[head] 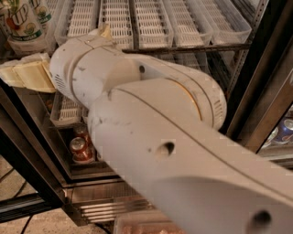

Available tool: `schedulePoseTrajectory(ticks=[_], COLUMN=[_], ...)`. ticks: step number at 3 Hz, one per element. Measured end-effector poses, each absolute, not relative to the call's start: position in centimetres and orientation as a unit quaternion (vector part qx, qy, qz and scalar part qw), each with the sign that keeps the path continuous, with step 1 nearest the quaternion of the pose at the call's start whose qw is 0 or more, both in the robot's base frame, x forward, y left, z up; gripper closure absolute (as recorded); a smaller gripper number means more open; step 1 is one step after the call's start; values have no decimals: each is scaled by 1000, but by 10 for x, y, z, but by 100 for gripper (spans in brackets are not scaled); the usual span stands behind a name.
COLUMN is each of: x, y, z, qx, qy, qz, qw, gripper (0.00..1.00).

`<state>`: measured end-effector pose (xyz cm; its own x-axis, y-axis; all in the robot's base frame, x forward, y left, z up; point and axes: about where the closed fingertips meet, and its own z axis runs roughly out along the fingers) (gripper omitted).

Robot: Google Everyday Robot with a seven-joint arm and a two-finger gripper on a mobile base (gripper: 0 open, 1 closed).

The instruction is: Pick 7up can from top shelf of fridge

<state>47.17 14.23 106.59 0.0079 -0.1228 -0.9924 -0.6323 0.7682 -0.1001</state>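
Note:
A white 7up can [20, 20] with green lettering stands at the front left end of the top shelf [183, 47], with a second like it [42, 11] just behind. The shelf is lined with long white slotted trays [151, 23]. My gripper [20, 75], cream-coloured, is at the far left just below and in front of the near 7up can, apart from it. My big white arm [151, 119] fills the middle of the view and hides much of the fridge [270, 68].
Red cans [81, 147] stand on a lower rack under my arm. The fridge's black door frame runs down the right and lower left. Its ribbed steel base [103, 205] is at the bottom. More cans [284, 130] show behind glass at the right.

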Motion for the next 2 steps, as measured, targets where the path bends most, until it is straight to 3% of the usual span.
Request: schedulePoseTrajectory(ticks=[2], x=[513], y=[134], z=[1061], qx=[-296], qy=[667], qz=[202], qw=[653], gripper=[0])
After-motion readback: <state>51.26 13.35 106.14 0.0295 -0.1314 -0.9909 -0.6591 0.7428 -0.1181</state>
